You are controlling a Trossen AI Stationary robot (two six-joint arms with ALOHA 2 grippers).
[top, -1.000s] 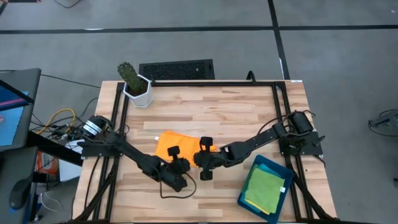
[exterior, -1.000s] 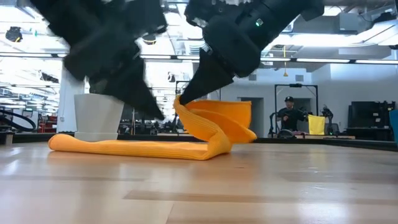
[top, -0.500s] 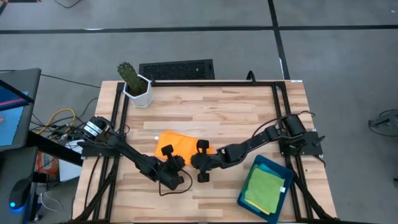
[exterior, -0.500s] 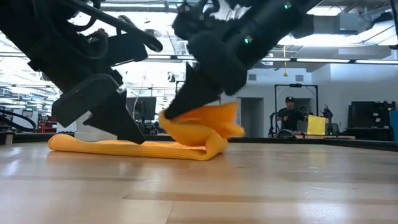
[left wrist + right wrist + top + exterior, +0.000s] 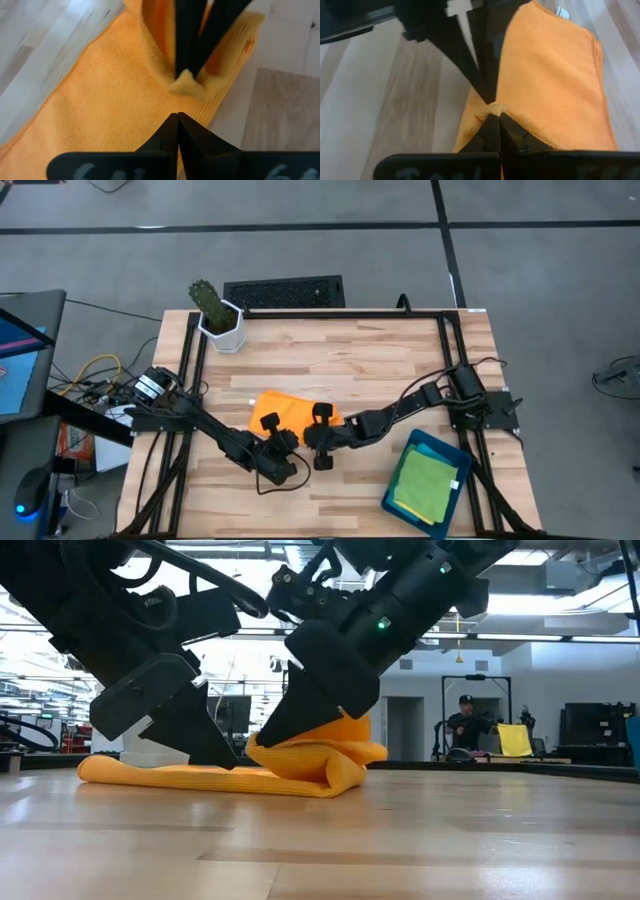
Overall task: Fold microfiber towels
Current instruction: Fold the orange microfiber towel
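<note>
right tool [image 5: 262,736] clamps orange towel [image 5: 200,776] | left tool [image 5: 222,758] closed (seemingly empty) | wooden table [image 5: 400,840]

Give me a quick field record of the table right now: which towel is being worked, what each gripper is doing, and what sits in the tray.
towel in work: orange towel, lying near the middle of the table, one edge lifted and doubled over itself
right gripper: shut on a pinched bit of the orange towel's edge, low over the cloth
left gripper: shut, tips down at the orange towel beside the right gripper; a grip cannot be told
tray: dark teal, at the table's right front corner, holding a green towel
other: potted cactus at the far left corner
</note>
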